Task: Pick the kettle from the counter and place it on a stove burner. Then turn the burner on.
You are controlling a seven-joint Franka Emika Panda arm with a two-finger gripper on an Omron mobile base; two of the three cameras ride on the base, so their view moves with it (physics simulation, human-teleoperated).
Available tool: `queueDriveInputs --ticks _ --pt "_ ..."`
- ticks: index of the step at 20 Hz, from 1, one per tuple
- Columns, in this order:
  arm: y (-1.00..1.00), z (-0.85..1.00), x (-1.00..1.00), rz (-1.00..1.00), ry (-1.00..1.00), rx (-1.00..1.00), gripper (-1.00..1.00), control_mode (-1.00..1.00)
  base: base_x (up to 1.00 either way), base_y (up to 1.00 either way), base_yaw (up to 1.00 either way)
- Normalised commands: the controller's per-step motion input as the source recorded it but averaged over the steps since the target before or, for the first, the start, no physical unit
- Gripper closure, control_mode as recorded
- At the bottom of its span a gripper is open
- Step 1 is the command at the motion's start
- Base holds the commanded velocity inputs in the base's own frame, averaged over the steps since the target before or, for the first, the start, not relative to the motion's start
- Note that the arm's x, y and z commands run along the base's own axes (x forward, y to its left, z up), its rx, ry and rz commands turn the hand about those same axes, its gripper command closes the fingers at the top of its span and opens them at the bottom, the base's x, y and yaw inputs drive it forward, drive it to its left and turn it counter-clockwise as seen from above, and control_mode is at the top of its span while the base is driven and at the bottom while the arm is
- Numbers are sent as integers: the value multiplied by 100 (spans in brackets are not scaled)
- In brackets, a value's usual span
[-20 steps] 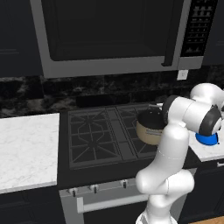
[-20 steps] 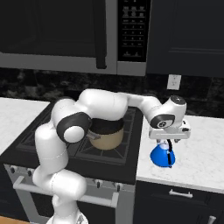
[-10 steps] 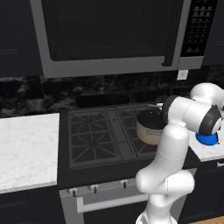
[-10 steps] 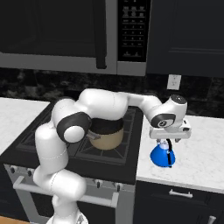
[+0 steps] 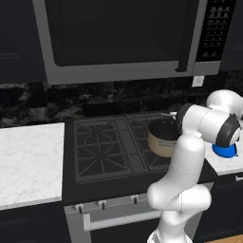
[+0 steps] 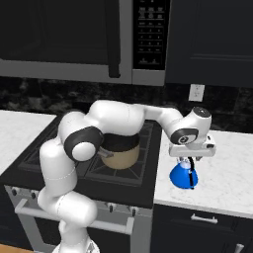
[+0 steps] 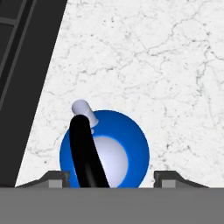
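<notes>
The arm is reaching out to the right of the stove, and the claw (image 6: 190, 163) is hanging directly over the kettle (image 6: 184, 175), which is sitting on the white marble bench (image 6: 225, 183) just beside the black stove top (image 5: 118, 152). In the hand view the kettle (image 7: 105, 151) is lying right under the camera, its black arched handle (image 7: 87, 153) running up between the two finger tips (image 7: 54, 178), which are standing apart on either side of it — the claw is spread, clamped on nothing yet.

So the step in hand is the pick: the kettle is not lifted, and neither the placing nor the burner switch has begun. The next move, as I judge it, is calling for a squeeze across the handle, which the fingers are already bracketing. The handle is lying somewhat left of the midline between the tips and at a slant, so a small sideways correction may be needed first.

After that the kettle is going to need carrying left onto a free stove burner (image 5: 97, 152) — the beige pot (image 5: 163, 137) is occupying the near right grate.
</notes>
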Motion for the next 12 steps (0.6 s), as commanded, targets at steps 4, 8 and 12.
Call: queueDriveInputs --ticks 4,8,12 --pt "0 0 0 0 0 0 100 -100 0 0 0" --pt "0 0 0 0 0 0 100 -100 0 0 0" --pt "8 11 -6 0 -3 0 100 -100 0 0 0"
